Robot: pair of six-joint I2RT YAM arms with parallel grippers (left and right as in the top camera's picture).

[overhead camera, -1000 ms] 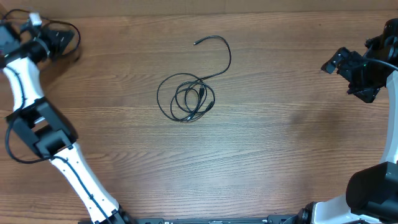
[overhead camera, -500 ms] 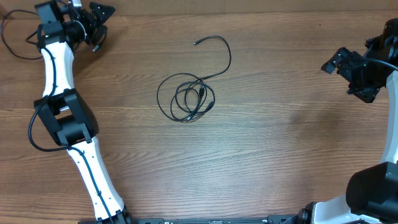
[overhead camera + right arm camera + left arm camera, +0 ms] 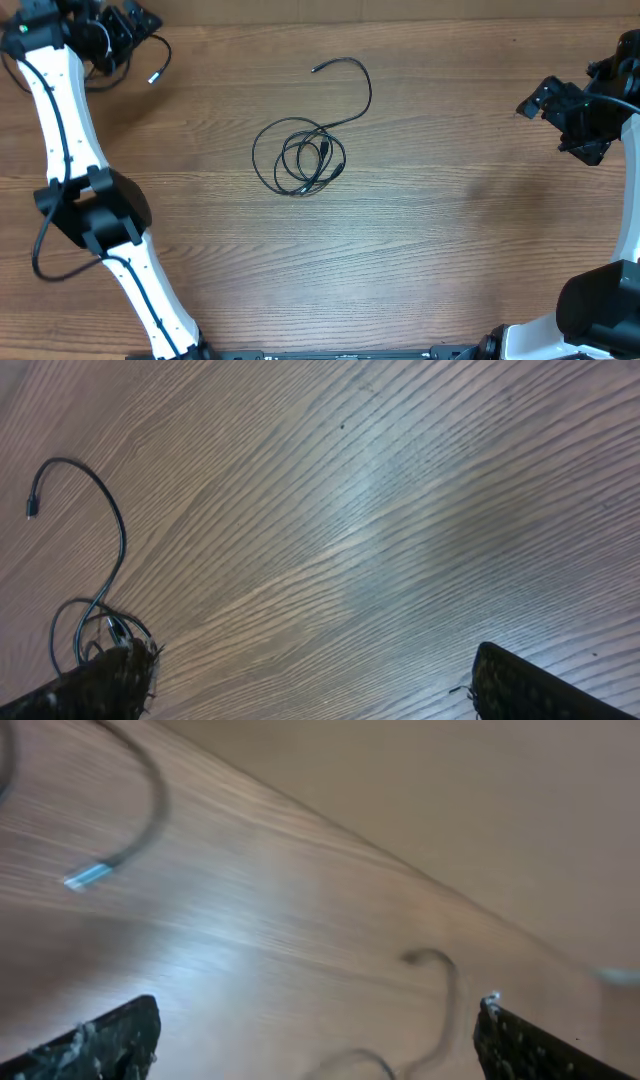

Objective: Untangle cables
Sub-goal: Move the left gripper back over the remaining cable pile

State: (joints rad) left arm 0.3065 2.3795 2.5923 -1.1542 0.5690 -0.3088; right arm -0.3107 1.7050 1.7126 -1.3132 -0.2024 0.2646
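Left arm has swung since 0.5 s ago: its white link now runs up the far-left side of the table, and the wrist sits further into the top-left corner. Right side hasn't budged, and neither has the coil.

Left fingers are spread wide with nothing between them, only wood and a stretch of black cable on the table below (wrist view is motion-blurred). A loose cable lies just beside that wrist, with its silvery tip resting on the table; that tip was already visible there 0.5 s ago. Its other end runs in under the arm, so I can't tell where it ends.

Coiled cables sit mid-table in the same spot and shape: a few overlapping black loops, with one tail arcing up and left to a small plug. They're well apart from both arms.

Right fingers are also spread and empty, parked at the right edge. The coil shows at the lower left of that wrist view.
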